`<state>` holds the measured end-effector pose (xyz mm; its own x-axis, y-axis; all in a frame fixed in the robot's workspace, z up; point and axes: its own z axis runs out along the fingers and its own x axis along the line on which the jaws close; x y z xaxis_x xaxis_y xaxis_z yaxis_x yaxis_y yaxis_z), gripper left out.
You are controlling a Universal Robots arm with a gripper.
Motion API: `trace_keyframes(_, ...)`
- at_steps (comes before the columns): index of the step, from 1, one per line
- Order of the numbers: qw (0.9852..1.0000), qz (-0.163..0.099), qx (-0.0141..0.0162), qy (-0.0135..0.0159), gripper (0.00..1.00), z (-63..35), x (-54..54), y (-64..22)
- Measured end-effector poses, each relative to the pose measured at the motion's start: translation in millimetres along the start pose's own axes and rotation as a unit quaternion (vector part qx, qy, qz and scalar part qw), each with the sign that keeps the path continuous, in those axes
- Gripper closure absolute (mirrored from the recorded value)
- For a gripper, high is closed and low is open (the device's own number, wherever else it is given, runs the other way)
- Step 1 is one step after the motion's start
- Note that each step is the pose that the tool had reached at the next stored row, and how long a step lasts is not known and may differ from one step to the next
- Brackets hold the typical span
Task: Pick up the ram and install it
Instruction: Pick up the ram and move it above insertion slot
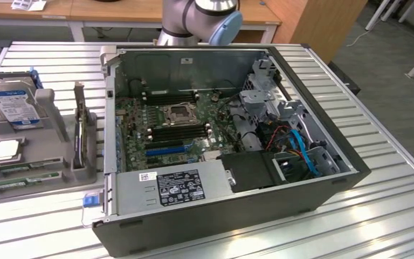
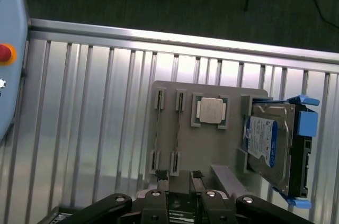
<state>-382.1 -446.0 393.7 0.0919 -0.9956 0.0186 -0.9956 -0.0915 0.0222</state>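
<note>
Two thin green ram sticks (image 1: 20, 167) (image 1: 16, 183) lie in the grey tray (image 1: 49, 162) at the exterior view's left, on the table beside the open computer case (image 1: 228, 140). In the wrist view the ram (image 2: 158, 134) shows edge-on, held by small clips at each end, with a second stick (image 2: 178, 134) beside it. My gripper (image 2: 180, 202) hovers high above the tray, its black jaws open with nothing between them. The arm (image 1: 200, 16) rises behind the case. Dark memory slots (image 1: 178, 132) flank the processor socket (image 1: 177, 112) on the motherboard.
The tray also carries a square silvery processor (image 2: 212, 110), a hard drive in a blue frame (image 2: 270, 144) and an upright dark card (image 1: 81, 135). A power supply (image 1: 174, 186) and cables (image 1: 301, 151) crowd the case. A pendant with a red button (image 2: 6, 53) lies on the slatted table (image 2: 79, 118).
</note>
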Motion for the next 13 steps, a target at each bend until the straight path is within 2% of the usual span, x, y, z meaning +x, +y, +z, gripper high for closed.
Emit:
trace_keyframes(3,1.0,0.0,0.0,-0.0003,0.71,0.1,3.1,0.3)
trace_keyframes(4,1.0,0.0,0.0,-0.0013,0.71,0.9,3.5,0.2)
trace_keyframes(13,1.0,0.001,-0.0003,-0.0016,0.71,16.9,3.7,-0.1)
